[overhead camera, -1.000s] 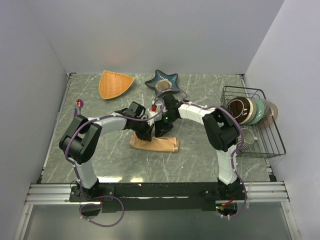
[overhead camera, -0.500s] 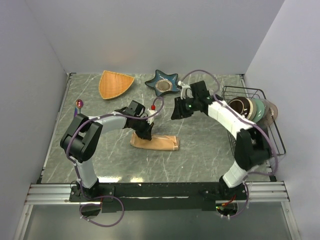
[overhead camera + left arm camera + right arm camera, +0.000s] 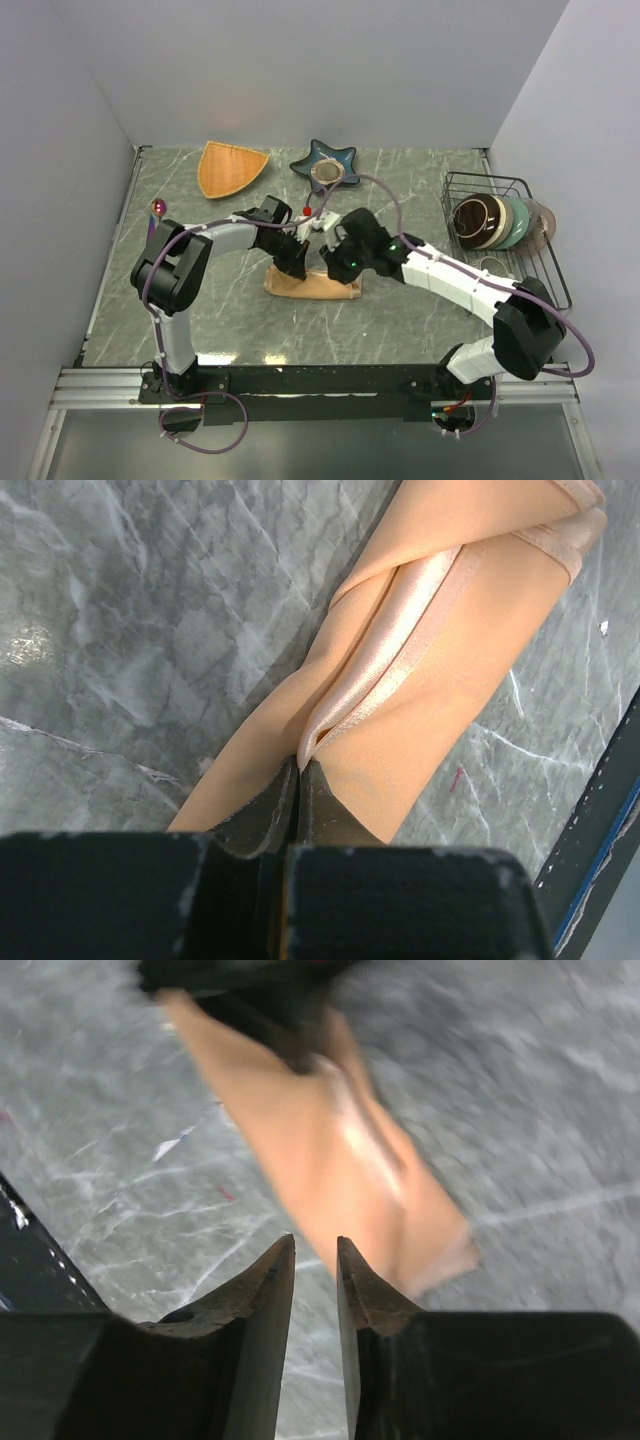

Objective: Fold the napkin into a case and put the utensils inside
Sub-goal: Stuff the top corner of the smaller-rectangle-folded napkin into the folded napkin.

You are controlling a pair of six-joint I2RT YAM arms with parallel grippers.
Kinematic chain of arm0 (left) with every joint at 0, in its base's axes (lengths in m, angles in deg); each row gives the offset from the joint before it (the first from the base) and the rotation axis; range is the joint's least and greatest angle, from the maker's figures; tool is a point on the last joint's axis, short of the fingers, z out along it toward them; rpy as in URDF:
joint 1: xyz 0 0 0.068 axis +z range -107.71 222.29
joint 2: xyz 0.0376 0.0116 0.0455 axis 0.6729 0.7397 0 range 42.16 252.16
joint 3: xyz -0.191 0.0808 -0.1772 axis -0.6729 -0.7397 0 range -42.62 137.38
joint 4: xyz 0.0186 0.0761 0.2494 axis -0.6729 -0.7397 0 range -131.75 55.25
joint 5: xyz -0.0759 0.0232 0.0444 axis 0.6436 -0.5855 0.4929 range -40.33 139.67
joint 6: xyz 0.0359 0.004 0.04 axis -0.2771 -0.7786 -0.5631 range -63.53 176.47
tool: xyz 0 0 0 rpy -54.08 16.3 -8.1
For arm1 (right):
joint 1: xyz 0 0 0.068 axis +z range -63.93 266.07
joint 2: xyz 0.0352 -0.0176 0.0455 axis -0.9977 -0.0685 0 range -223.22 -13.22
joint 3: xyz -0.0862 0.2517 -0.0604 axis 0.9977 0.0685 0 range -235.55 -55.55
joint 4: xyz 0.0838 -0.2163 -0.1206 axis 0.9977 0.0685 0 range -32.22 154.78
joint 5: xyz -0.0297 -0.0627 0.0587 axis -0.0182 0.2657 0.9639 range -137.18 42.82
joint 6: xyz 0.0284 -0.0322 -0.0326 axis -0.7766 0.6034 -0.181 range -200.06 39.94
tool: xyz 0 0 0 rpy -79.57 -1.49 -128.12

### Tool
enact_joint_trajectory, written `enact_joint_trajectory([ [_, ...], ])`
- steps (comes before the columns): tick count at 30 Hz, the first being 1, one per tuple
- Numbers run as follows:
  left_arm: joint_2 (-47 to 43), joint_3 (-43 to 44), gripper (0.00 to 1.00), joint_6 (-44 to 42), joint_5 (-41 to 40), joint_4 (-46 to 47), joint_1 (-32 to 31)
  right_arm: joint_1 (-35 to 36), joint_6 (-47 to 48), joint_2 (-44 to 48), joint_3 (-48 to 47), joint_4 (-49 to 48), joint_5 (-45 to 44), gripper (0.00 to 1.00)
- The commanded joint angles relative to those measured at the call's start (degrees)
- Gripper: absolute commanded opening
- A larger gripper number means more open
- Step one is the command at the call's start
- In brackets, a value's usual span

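- While the left fingers [image 3: 318, 815] are pressed together, pinching a raised fold near the middle of the napkin [image 3: 440, 650], the peach cloth lies as a long folded strip in the middle of the table [image 3: 200, 320].
- The right fingers [image 3: 272, 1280] stand a narrow gap apart with nothing between them. They hang above the right part of the strip; this wrist view is blurred.
- A wire rack [image 3: 548, 285] at the right edge of the table holds bowls standing on edge in a row, among them a dark brown bowl [image 3: 476, 222] and a pale green bowl [image 3: 512, 220].
- A dark teal star-shaped dish [image 3: 340, 157] at the far side holds something round and brownish; I cannot tell what it is.
- An orange fan-shaped dish [image 3: 228, 168] lies to the left of the star dish.
- One utensil [image 3: 157, 208] with a round purple-pink bowl lies by the left edge of the table, well apart from the napkin.
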Motion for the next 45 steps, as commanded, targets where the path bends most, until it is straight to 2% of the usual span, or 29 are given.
enact_joint_trajectory([
  [1, 4.76, -1.77, 0.01, -1.28, -4.93, -4.64, -0.17, 5.79, 5.9, -1.97, -1.05, -4.61, -10.45, 0.28],
  [9, 4.41, -2.04, 0.01, -1.19, -5.11, -4.64, 0.27, 7.83, 7.05, -10.93, -2.82, -4.88, -12.65, 0.25],
  [20, 4.94, -1.77, 0.01, -0.84, -4.76, -4.9, 1.42, 8.53, 8.19, -18.76, -2.65, -1.98, -21.44, 0.22],
  [28, 5.47, -1.51, 0.01, -0.75, -4.49, -5.34, 2.47, 8.79, 10.03, -19.65, 0.78, -2.86, -25.48, 0.22],
  [37, 5.38, -1.6, 0.01, -1.01, -4.41, -5.34, 2.47, 8.88, 9.69, -18.32, 1.93, -0.93, -25.92, 0.21],
  [40, 5.29, -1.6, 0.01, -0.93, -4.49, -5.34, 2.47, 8.97, 8.81, -16.93, 0.44, 0.04, -24.17, 0.21],
  [45, 5.64, -1.33, 0.01, -0.84, -4.58, -5.43, 2.56, 7.31, 5.12, -8.85, -3.61, 3.29, -15.57, 0.26],
])
